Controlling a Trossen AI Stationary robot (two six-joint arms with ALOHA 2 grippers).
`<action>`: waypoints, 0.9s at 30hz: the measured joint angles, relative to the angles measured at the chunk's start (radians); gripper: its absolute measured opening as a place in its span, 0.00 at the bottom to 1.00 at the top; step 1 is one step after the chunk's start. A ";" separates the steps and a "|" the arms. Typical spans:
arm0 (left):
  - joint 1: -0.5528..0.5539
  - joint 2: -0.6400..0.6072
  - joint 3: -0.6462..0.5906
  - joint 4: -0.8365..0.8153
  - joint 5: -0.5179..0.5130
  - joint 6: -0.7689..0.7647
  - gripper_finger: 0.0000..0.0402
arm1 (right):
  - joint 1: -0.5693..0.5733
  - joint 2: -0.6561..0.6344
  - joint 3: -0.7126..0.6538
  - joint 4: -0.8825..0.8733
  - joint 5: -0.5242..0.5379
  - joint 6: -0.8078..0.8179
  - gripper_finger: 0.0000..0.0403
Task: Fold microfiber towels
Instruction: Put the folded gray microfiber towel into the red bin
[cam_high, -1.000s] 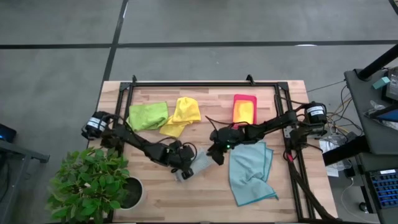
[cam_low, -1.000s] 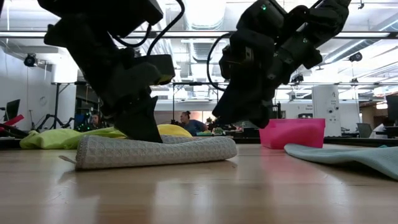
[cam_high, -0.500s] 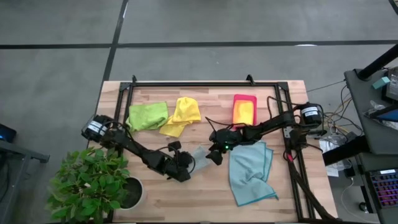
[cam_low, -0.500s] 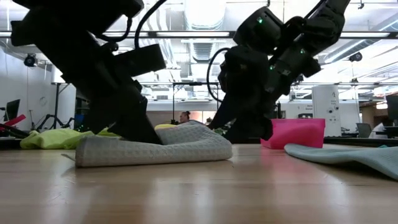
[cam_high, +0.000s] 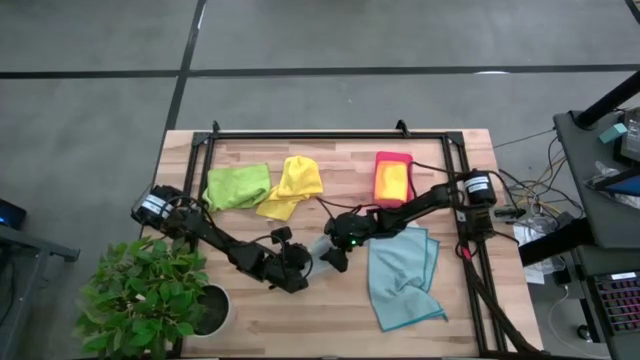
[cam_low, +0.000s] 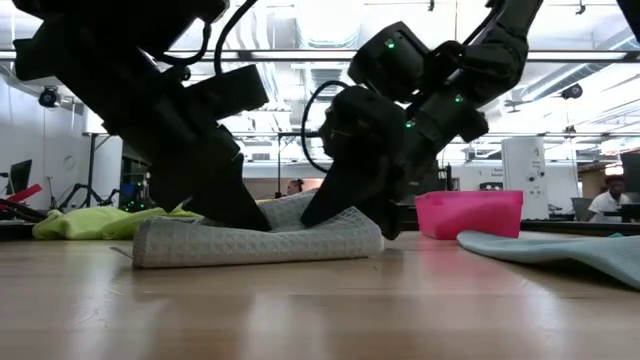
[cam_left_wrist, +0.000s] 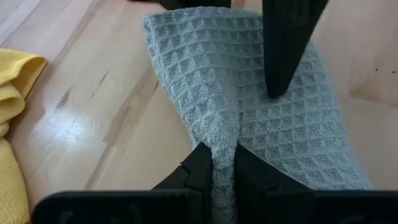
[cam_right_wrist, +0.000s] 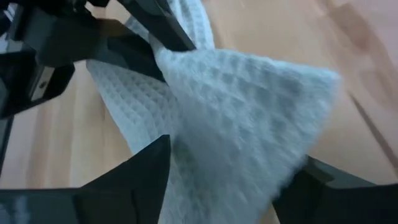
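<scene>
Left gripper (cam_left_wrist: 217, 165) pinched shut on grey towel (cam_low: 260, 240) fold, right gripper (cam_high: 335, 258) spread wide astride its raised edge, holding nothing; risk of dragging fold apart if misclosed.

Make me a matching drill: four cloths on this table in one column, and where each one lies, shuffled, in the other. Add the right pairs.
Things:
1. grey towel
2. lime green towel
3. yellow towel
4. light blue towel

Places:
A. spread flat under the right arm
B. next to the lime green towel, on the side nearer the pink tray
C. between the two pincers, pinched by the left pincer
D. far corner on the left arm's side

Pairs: 1-C, 2-D, 3-B, 4-A
</scene>
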 joint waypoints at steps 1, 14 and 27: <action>-0.001 0.000 -0.001 0.000 0.000 0.000 0.06 | 0.000 0.003 0.006 0.004 -0.001 -0.001 0.53; -0.003 -0.002 -0.009 0.013 -0.001 -0.003 0.07 | 0.000 -0.002 0.015 0.003 -0.027 -0.033 0.06; -0.002 -0.056 -0.009 0.005 0.006 0.020 0.25 | -0.003 -0.012 0.178 -0.398 -0.080 -0.220 0.05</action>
